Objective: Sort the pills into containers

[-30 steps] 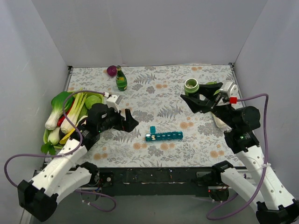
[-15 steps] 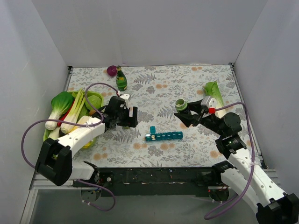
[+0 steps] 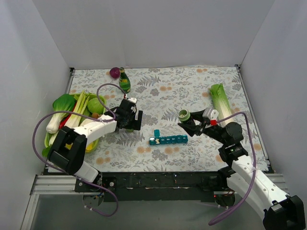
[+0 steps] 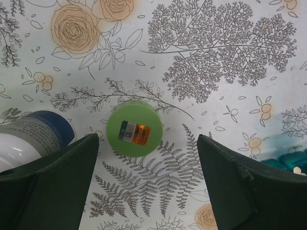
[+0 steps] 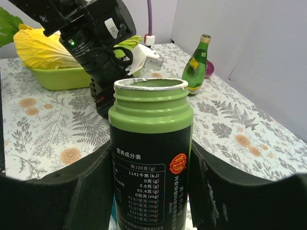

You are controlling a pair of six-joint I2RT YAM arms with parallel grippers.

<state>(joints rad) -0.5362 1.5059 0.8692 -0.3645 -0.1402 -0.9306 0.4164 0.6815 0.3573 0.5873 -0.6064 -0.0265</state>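
Observation:
The teal pill organiser point(image 3: 168, 140) lies on the floral mat near the middle front, one lid raised at its left end; its end shows at the right edge of the left wrist view point(image 4: 290, 159). My right gripper point(image 3: 188, 124) is shut on an open dark pill bottle with a green neck point(image 3: 183, 115), held just behind the organiser's right end. In the right wrist view the bottle point(image 5: 151, 143) stands between the jaws of the right gripper point(image 5: 151, 165). My left gripper point(image 3: 133, 120) is open over a round green cap point(image 4: 134, 129) that lies on the mat, in front of the left gripper point(image 4: 147, 153).
A white bottle with a blue cap point(image 4: 33, 139) lies left of the green cap. A green basket of vegetables point(image 3: 72, 117) is at the left. A green glass bottle point(image 3: 124, 81) and a purple ball point(image 3: 114, 72) stand at the back. A cabbage point(image 3: 220, 98) lies at the right.
My right gripper has carried the open bottle almost straight down to just behind the organiser. My left arm has come down towards the mat.

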